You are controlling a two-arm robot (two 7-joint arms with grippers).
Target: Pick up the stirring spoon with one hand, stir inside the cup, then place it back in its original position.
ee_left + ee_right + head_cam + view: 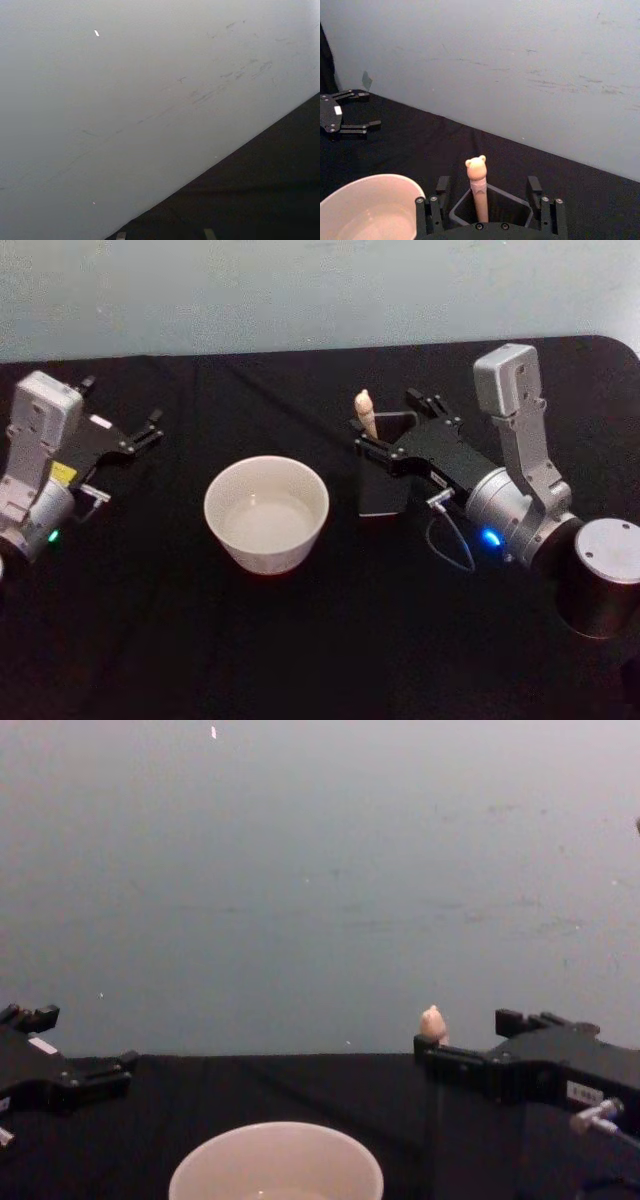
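Note:
The stirring spoon [366, 412] stands upright in the dark square holder [383, 490], and its cream knobbed handle [476, 170] sticks out above the holder's rim [512, 196]. My right gripper [390, 420] is open. Its fingers [534, 185] straddle the holder on both sides, and the handle stands between them untouched. In the chest view the spoon's knob [432, 1022] shows just beyond the right gripper [480, 1038]. The off-white cup [266, 512] sits to the left of the holder, wide and with nothing in it. My left gripper [120, 402] rests open at the far left.
A black cloth [330, 640] covers the table, which ends at a pale grey wall [300, 290] just behind the holder. About two fingers' width separates the cup [367, 207] from the holder. The left gripper [350, 112] lies well away from the cup.

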